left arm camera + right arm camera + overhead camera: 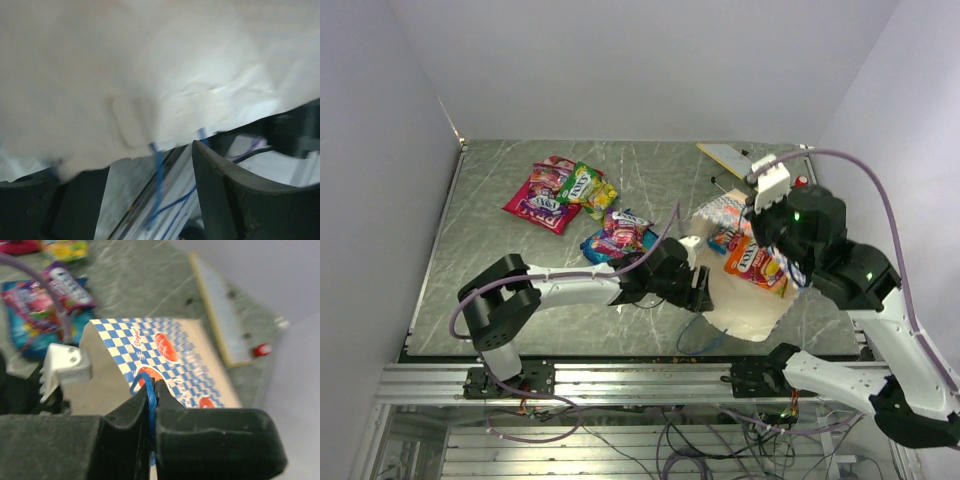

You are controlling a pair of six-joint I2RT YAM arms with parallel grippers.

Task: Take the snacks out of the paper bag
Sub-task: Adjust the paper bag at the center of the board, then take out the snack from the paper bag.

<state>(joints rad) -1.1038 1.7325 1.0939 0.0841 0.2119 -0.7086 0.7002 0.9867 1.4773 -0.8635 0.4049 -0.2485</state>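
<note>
White lettering on the red-pink packet point(542, 207) and script on the checkered paper bag point(197, 372) are too blurred to read.

The left arm point(570, 285) and right arm point(910, 350) have smooth white links between bulky black joints and stand on black bases point(510, 380). A thin purple cable point(655, 250) runs along each. Two green lights point(797, 216) glow on the right arm's black housings. The right fingers point(200, 435) are matte black blocks, and the left fingers point(235, 195) are dark and curved. A white toothed piece point(62, 367) carries two screws.
</note>
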